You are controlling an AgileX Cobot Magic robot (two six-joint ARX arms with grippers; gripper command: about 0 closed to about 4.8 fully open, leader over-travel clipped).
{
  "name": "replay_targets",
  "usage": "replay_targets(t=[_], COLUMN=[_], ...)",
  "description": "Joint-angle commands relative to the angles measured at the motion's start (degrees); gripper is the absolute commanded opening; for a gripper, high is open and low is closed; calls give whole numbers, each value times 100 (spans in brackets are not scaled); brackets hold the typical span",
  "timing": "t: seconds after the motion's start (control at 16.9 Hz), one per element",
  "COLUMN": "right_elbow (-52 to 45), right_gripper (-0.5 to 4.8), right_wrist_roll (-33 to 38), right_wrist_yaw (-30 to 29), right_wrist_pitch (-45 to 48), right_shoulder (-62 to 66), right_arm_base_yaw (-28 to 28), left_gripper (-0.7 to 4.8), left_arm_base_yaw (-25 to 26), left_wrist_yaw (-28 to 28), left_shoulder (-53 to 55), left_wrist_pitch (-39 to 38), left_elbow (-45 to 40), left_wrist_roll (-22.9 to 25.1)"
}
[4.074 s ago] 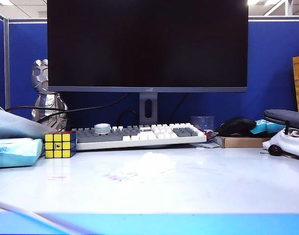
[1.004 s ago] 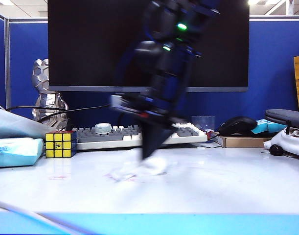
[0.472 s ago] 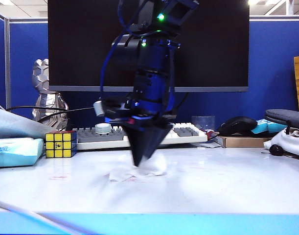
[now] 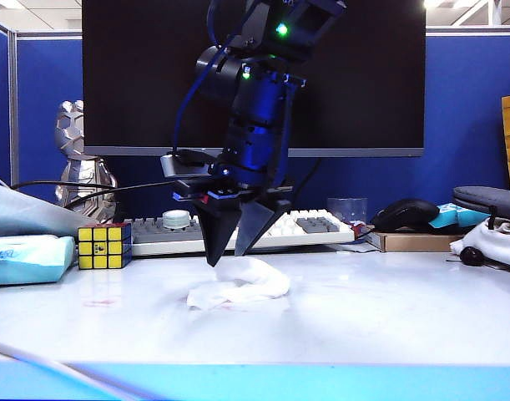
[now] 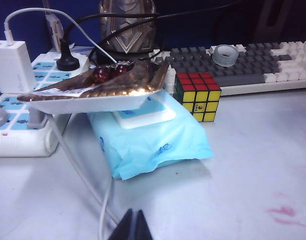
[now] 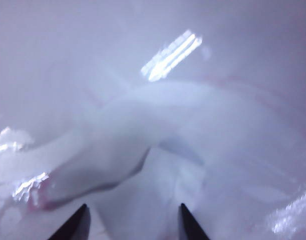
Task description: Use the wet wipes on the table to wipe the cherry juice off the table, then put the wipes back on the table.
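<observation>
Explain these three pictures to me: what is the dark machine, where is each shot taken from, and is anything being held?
It is a robot with two arms, each ending in a two-finger hand. One camera faces the desk; one sits on each wrist. The right hand hangs open just above the wet wipes, which lie crumpled on the white table, so nothing is held. The left hand is shut and empty, near a blue tissue pack and a colour cube. Faint pink cherry juice marks the table.

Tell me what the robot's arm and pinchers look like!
The right arm is chunky, black and dark blue, with little green lights, a blue cable looping beside it and a grey box low down. The right gripper has two black pointy fingers. The left gripper shows black tips only.
</observation>
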Motion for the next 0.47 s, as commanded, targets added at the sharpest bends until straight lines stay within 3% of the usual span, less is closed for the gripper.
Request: replay_targets(t=[0.06, 0.24, 0.41, 0.47], right_elbow=[17, 17, 17, 17], right_gripper=[229, 228, 147, 147], right_wrist_roll=[98, 109, 26, -15], right_wrist_yaw=[168, 144, -17, -48], right_wrist_pitch=[-50, -160, -396, -415], right_shoulder=[142, 280, 352, 350], right_arm_base_yaw=[-92, -173, -105, -68], left_gripper=[5, 5, 5, 5], left_arm_base_yaw=[-9, -7, -7, -7], left_wrist_yaw=[37, 37, 37, 37], left_shoulder=[-15, -15, -15, -15], left_wrist_pitch=[-44, -44, -44, -44], left_elbow=[-13, -13, -13, -13], left_wrist_roll=[44, 44, 44, 44])
